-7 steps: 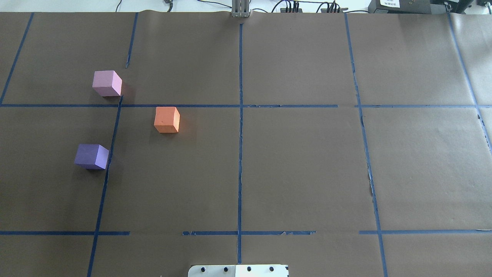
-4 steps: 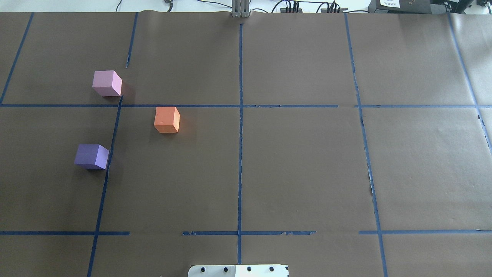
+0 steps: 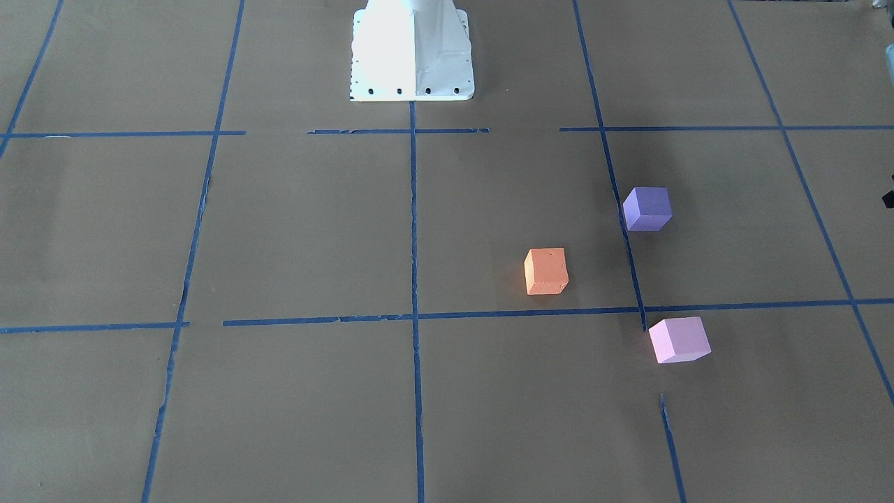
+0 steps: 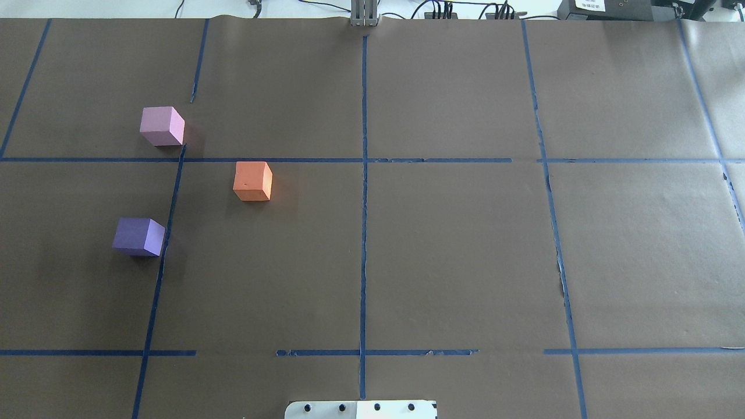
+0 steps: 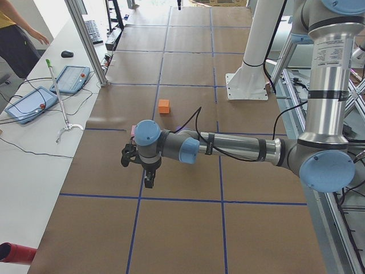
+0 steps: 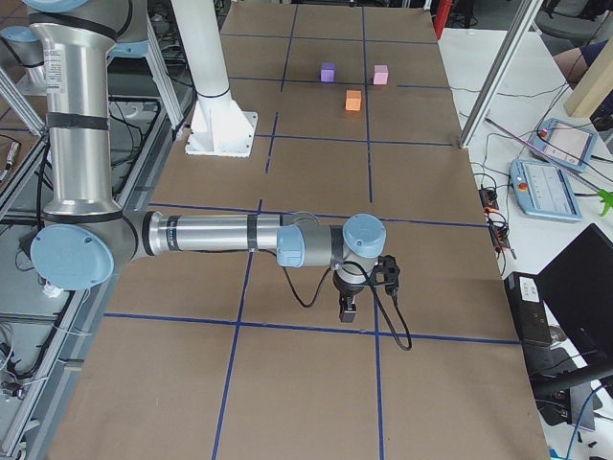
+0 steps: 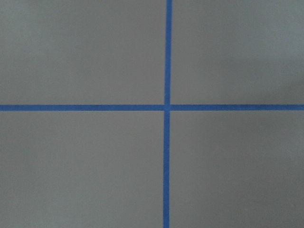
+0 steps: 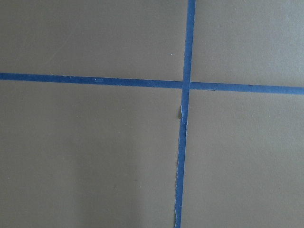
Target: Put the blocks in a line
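Starting on the left, the left gripper [image 5: 149, 182] hangs fingers-down from its outstretched arm, high over the brown paper [image 4: 465, 256], and its wrist camera stares straight at a crossing of blue tape lines [image 7: 166, 107]. Pincer spread or pinched? I cannot tell from this side angle. It carries nothing.

Moving in, here are the blocks, all on the robot's left half of the table. The purple block [image 4: 138, 236] sits furthest left, nearest the robot, right beside a lengthwise tape line. The pink block [image 4: 162, 125] lies farther out, just across the cross line. The orange block [image 4: 252, 181] sits to the right of both, just on the robot's side of that cross line. All three stand apart, making a triangle, not a row.

In the centre is the white base plate [image 4: 361, 409].

Far right, well apart from the blocks, the right gripper [image 6: 348, 310] points down over another tape crossing. I cannot tell its pincer state either.
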